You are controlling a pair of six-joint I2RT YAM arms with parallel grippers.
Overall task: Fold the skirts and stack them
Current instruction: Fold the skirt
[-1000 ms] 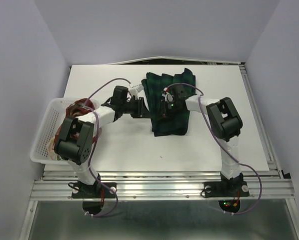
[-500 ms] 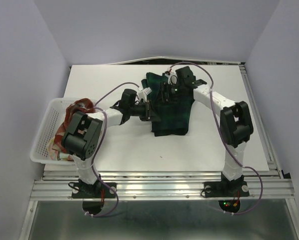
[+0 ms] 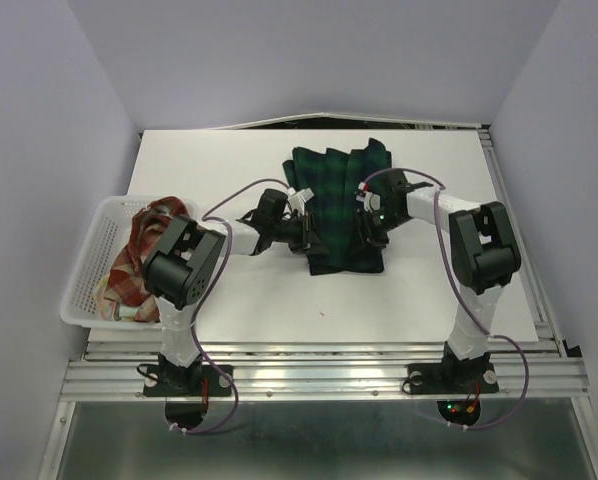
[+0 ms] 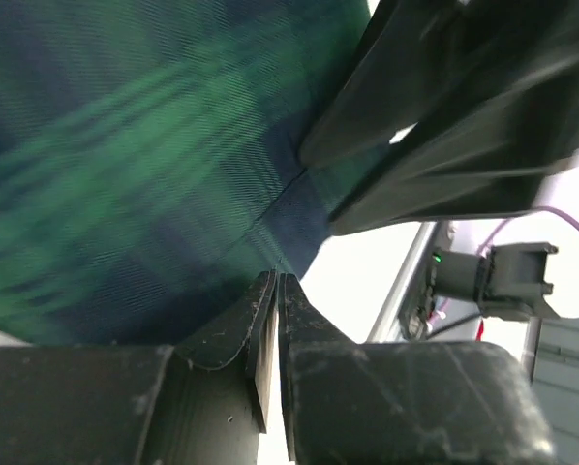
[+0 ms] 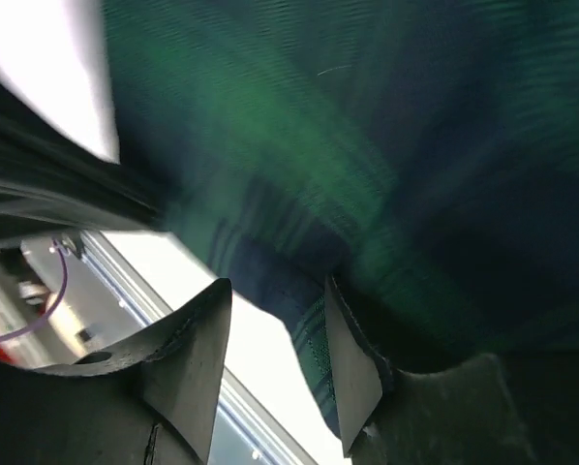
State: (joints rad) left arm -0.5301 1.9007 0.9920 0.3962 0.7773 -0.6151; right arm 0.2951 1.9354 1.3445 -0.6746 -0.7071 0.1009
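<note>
Flanking the dark green-navy plaid skirt, one gripper at each side edge.
Left gripper is pinched on the cloth edge at its fingertips; right gripper stands apart, the hem between its fingers, cloth spreading ahead of both.

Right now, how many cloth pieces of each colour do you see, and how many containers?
Green plaid skirt: 1
Red plaid skirt: 1
White mesh basket: 1
Total: 3
Whether more cloth lies under the red one cannot be told.
</note>
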